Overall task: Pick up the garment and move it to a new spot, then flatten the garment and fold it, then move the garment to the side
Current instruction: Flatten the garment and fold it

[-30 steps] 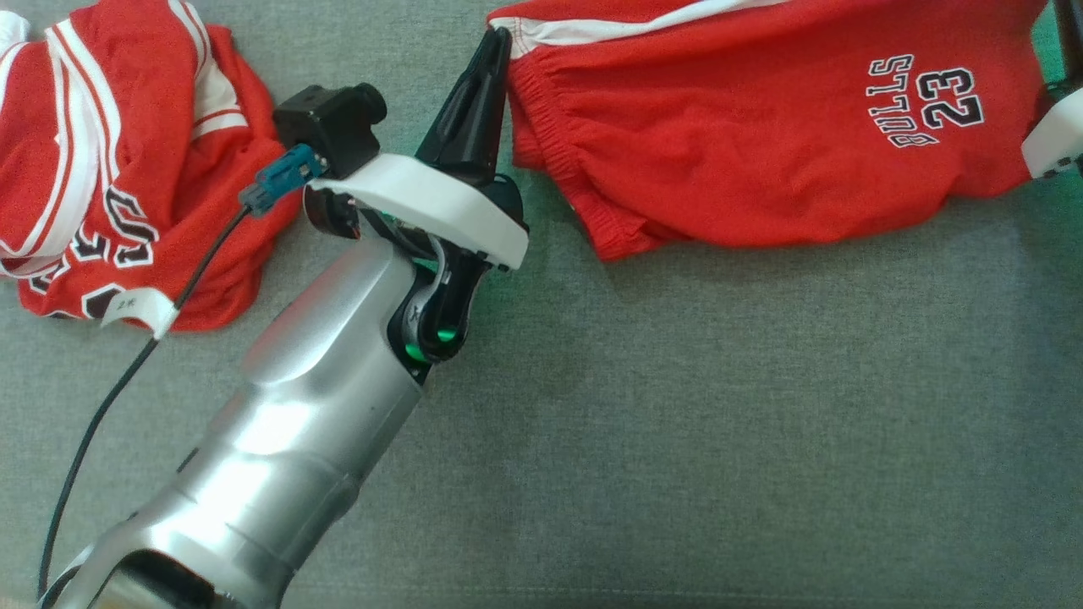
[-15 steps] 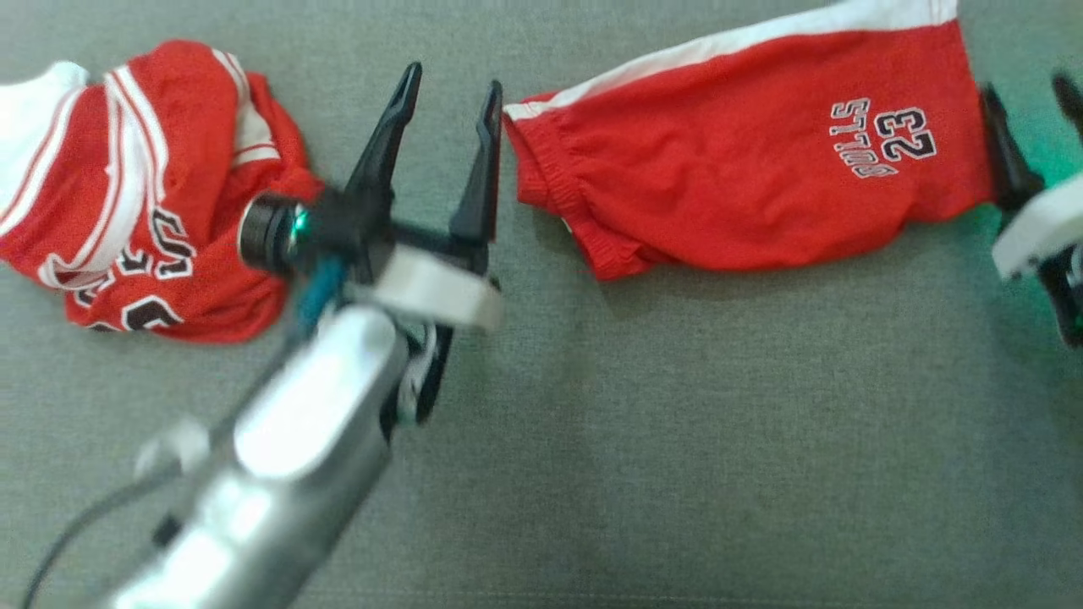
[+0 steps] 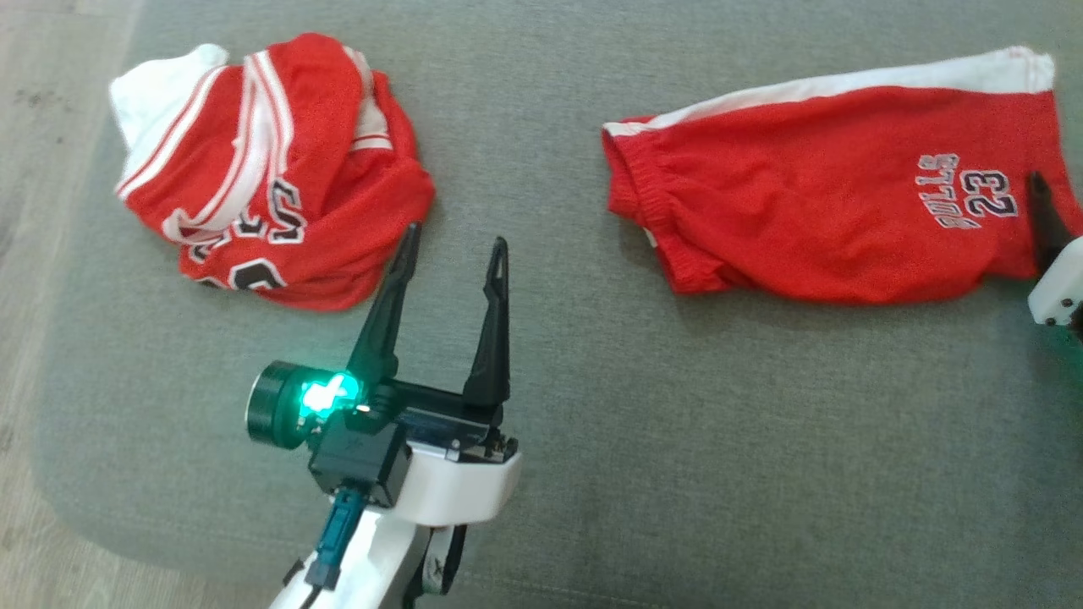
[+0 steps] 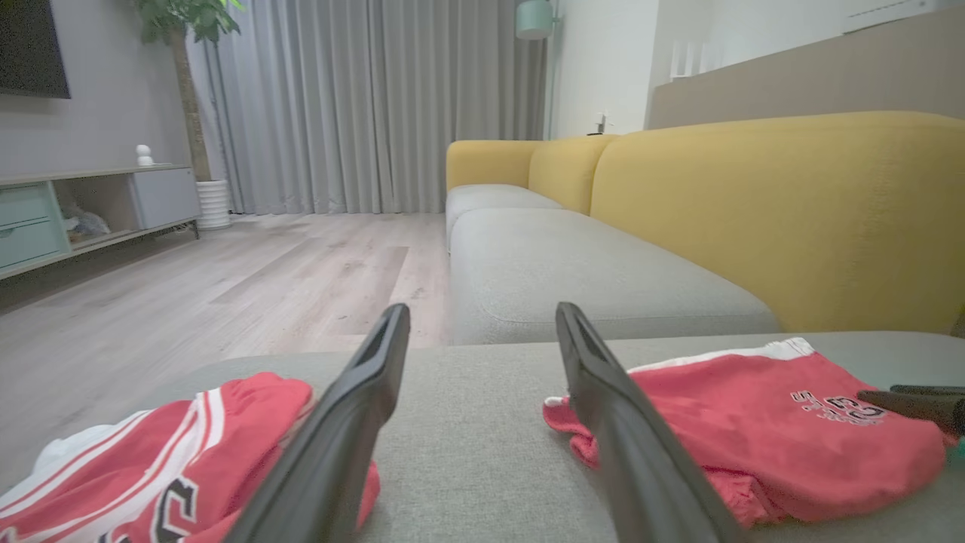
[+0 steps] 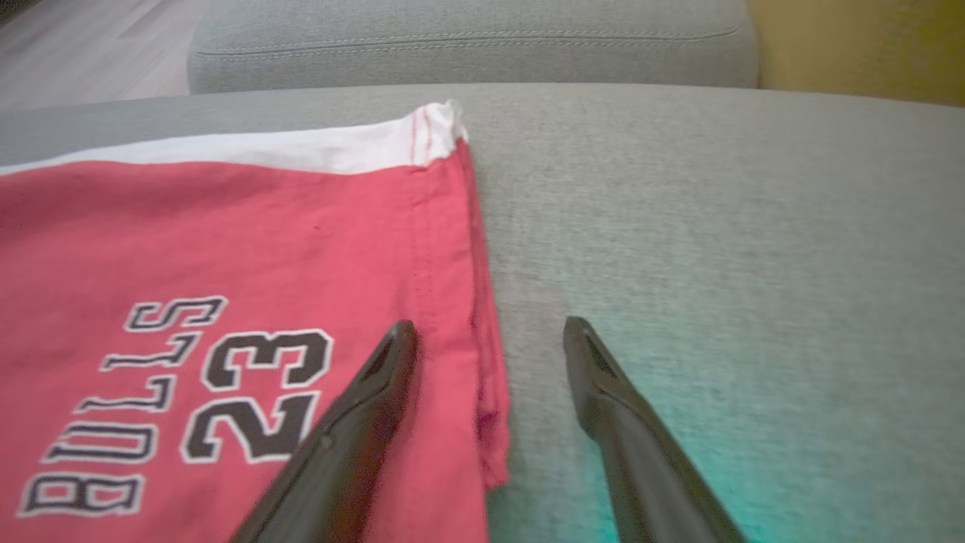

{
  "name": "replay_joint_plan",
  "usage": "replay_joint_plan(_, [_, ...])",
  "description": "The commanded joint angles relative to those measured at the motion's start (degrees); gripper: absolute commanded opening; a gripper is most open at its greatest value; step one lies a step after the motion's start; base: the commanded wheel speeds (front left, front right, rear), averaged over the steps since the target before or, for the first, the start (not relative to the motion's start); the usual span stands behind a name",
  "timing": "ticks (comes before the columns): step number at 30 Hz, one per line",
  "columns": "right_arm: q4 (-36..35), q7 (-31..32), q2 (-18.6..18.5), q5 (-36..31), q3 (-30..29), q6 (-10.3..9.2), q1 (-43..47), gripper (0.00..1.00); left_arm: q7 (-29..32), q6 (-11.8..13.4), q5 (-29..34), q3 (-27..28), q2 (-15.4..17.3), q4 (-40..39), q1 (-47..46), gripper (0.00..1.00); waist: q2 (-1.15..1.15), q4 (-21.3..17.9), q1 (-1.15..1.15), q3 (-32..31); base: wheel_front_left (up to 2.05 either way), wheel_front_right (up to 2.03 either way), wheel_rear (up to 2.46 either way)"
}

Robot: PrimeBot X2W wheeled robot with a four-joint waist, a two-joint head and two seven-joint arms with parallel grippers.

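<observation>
- Shorts (image 3: 829, 220): red with a white side stripe and a "BULLS 23" print. They lie folded on the grey sofa cushion (image 3: 677, 474), on the robot's right, waistband end towards the middle.
- Jersey (image 3: 271, 194): red and white, crumpled in a heap on the same cushion, on the robot's left, well apart from the shorts.
- Left gripper (image 3: 458, 234): fingers spread wide, holding nothing. It is over bare cushion between the two garments, with one fingertip just beside the jersey's edge.
- Right gripper (image 5: 488, 326): fingers spread wide, holding nothing. It straddles the hem of the shorts, one finger over the printed corner, the other over bare cushion.
</observation>
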Motion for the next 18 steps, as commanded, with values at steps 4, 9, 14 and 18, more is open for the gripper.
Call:
replay_joint_plan(4, [-2.1, 2.8, 0.0, 3.2, 2.4, -0.04, 2.3, 0.00, -0.2, -1.1, 1.6, 4.3, -1.1, -2.5, 0.8, 1.00, 0.00, 0.4, 0.01, -1.2, 0.00, 0.00, 0.00])
replay_joint_plan(9, [-1.8, -0.1, -1.4, 3.7, 3.1, -0.04, 2.2, 0.00, -0.2, -2.4, 3.1, 6.4, -1.4, -2.3, 1.9, 1.00, 0.00, -2.4, 0.01, -2.3, 0.00, 0.00, 0.00])
replay_joint_plan(14, [-0.3, -1.9, -4.0, 3.9, 3.2, -0.04, 2.8, 0.00, -0.2, -3.7, 4.3, 7.6, -1.8, -2.3, 2.7, 1.00, 0.00, -5.5, 0.01, -3.3, 0.00, 0.00, 0.00])
replay_joint_plan(18, [-0.2, -3.8, -6.9, 4.3, 2.7, -0.04, 3.1, 0.00, -0.2, -4.4, 4.9, 8.2, -2.5, -2.2, 3.1, 1.00, 0.00, -6.7, 0.01, -3.6, 0.00, 0.00, 0.00])
